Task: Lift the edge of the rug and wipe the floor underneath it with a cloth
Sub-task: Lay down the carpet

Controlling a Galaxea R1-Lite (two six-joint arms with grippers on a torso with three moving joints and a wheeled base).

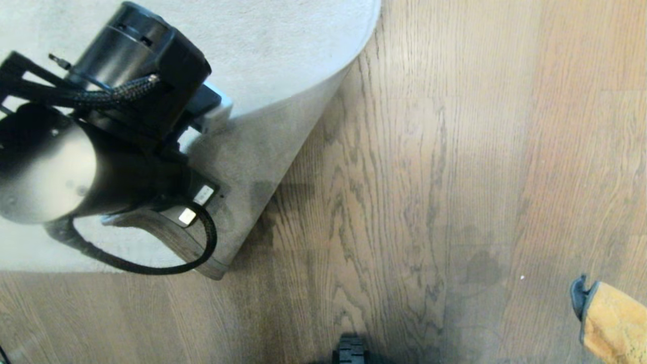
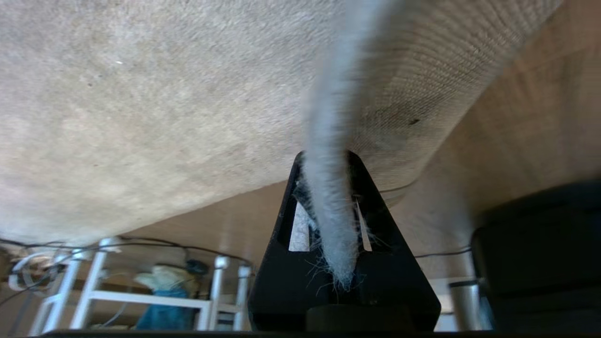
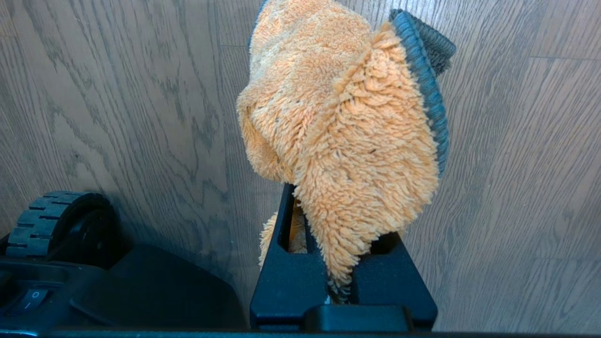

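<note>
Rug edge is pinched and lifted in my left gripper; bared floor lies left of my right gripper, which clamps the cloth.

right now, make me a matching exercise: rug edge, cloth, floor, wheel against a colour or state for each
1. rug edge
2. cloth
3. floor
4. wheel

a. orange, shut in the right gripper
b. black, ridged tread
c. brown wood grain
d. pale grey, lifted in the left gripper

Pairs: 1-d, 2-a, 3-c, 4-b
</note>
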